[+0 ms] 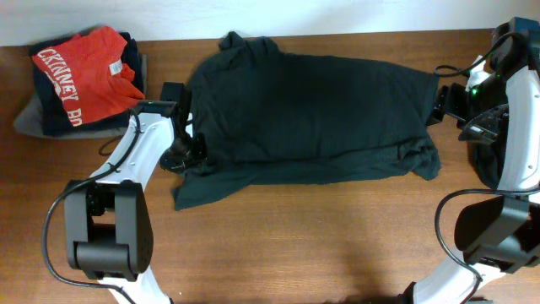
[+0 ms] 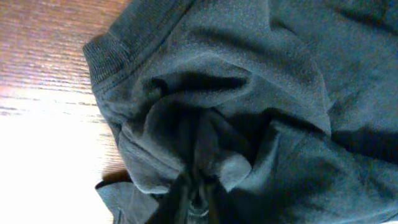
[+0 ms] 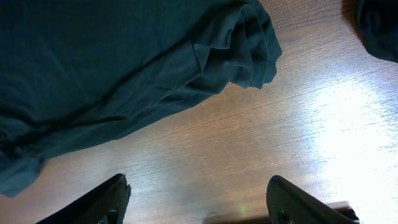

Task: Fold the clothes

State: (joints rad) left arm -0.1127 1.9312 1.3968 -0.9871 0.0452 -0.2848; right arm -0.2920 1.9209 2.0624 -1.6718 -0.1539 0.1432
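White arm links (image 1: 145,145) with black joints (image 1: 105,228), looping black cables (image 1: 49,232), perhaps a green light (image 1: 474,84) on the right arm.

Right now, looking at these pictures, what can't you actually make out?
- Left claw: in the left wrist view, bunched folds of the dark shirt bury its fingers, so the grip is unclear.
- Red shirt lettering: in the overhead view, folds cut the words short.
- Dark garments beneath it: overhead, mostly covered, so the count is unclear.
- Right claw: in the right wrist view, the bottom edge cuts off its open fingers.
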